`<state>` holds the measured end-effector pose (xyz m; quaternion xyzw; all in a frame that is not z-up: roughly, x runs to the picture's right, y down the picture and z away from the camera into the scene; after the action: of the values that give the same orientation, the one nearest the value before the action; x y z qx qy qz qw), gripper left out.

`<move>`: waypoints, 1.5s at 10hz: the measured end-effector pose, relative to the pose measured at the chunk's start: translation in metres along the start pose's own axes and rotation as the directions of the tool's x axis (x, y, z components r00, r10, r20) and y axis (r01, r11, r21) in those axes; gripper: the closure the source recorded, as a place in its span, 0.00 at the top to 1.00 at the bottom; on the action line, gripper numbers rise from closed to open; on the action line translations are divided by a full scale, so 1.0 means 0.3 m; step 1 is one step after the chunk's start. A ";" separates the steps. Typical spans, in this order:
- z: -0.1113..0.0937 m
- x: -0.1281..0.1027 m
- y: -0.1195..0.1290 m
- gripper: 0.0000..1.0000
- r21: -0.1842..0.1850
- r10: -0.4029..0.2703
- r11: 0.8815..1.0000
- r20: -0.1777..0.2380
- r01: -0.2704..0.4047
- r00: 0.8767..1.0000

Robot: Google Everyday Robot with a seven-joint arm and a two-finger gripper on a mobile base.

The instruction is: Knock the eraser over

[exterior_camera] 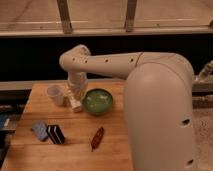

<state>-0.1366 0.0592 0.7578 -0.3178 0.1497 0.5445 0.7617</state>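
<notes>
The eraser (56,134) is a small black block with thin white stripes, standing on the wooden table (75,155) near the front left. My gripper (76,93) hangs from the arm at the back of the table, just right of a small white cup (55,94) and well behind the eraser. It is apart from the eraser.
A soft blue-grey pad (39,130) lies right beside the eraser on its left. A green bowl (97,100) sits mid-table. A small white object (76,105) lies below the gripper. A slim red-brown pen-like object (97,138) lies right of the eraser. My large white arm (160,110) fills the right side.
</notes>
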 end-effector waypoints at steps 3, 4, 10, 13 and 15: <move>0.031 0.066 0.035 0.00 -0.025 0.008 1.000 -0.032 -0.009 0.999; 0.031 0.069 0.029 0.00 -0.022 0.010 1.000 -0.035 -0.011 0.999; 0.034 0.073 0.029 0.00 -0.014 0.009 1.000 -0.041 -0.010 0.999; 0.118 0.185 0.070 0.00 0.019 0.008 1.000 -0.111 -0.006 0.994; 0.176 0.270 0.120 0.00 0.021 -0.001 1.000 -0.153 0.004 0.988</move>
<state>-0.1467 0.1602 0.7394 -0.3507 0.2130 0.5159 0.7520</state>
